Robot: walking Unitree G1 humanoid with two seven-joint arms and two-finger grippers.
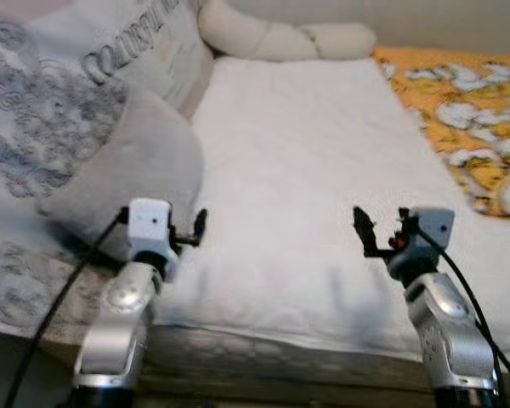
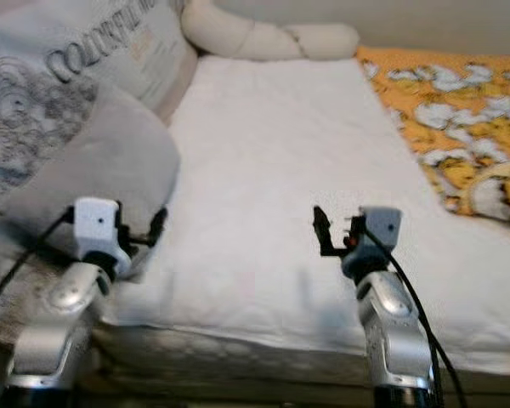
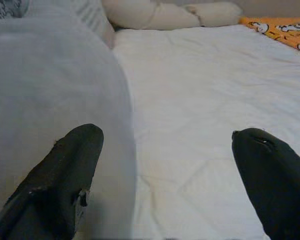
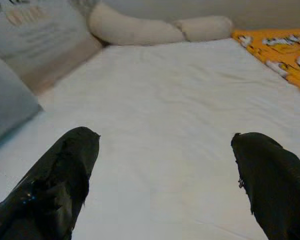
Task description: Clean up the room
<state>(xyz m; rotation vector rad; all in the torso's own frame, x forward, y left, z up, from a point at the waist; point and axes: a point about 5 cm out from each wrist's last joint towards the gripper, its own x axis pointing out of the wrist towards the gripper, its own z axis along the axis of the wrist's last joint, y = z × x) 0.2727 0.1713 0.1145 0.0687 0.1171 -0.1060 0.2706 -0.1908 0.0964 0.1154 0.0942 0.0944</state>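
You are looking down at a bed (image 1: 306,170) covered by a white quilted sheet that runs from the near edge to the far edge. Along the bed's left edge a patterned grey duvet (image 1: 34,127) with printed lettering lies bunched up. On the bed's right side an orange blanket (image 1: 467,110) with white cartoon figures is spread from the far right corner toward the near edge. Against the far edge a long cream bolster (image 1: 280,38) lies curved across the bed's width. A plain grey pillow (image 1: 127,170) rests near the near left corner, leaning against the duvet and overlapping the white sheet.

Your left gripper (image 1: 187,234) hovers well above the near left corner, just beside the grey pillow; in the left wrist view its jaws stand wide apart, one finger (image 3: 65,175) up against the pillow's side and the other over bare sheet, holding nothing. Your right gripper (image 1: 376,234) hovers above the white sheet near the bed's near edge, toward the right side, well apart from the pillow. Its jaws are also spread open and empty, with only sheet between the fingers (image 4: 60,180).
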